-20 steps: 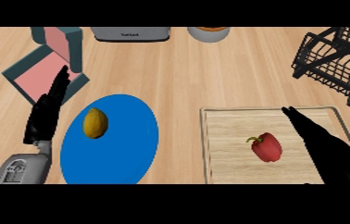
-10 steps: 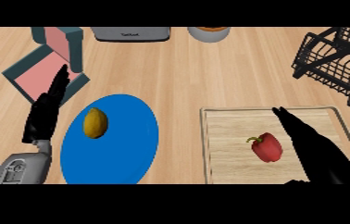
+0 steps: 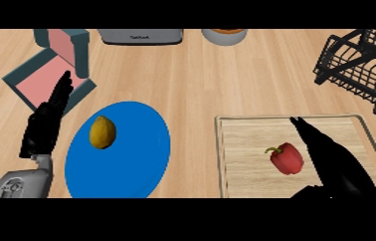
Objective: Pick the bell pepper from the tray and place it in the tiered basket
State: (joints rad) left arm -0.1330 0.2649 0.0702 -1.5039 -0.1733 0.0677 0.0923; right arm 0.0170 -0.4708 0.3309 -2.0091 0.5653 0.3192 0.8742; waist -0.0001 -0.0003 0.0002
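Note:
A red bell pepper point(image 3: 286, 159) with a green stem lies on the wooden tray point(image 3: 242, 155) at the lower right. My right hand point(image 3: 330, 158) is open over the tray, its straight fingers just to the right of the pepper, close beside it but not curled round it. The black wire tiered basket point(image 3: 351, 60) stands at the upper right edge, only partly in view. At the left edge my left hand point(image 3: 46, 123) rests open with fingers pointing up.
A blue plate point(image 3: 136, 155) left of the tray holds a yellow-brown lemon-like fruit point(image 3: 102, 132). A teal and pink box point(image 3: 55, 65) sits at the upper left. A grey toaster point(image 3: 141, 36) and a bowl point(image 3: 225, 36) stand along the far edge.
My right hand has slid left across the tray toward the pepper and now lies right beside it. The pepper and my left hand have not moved.

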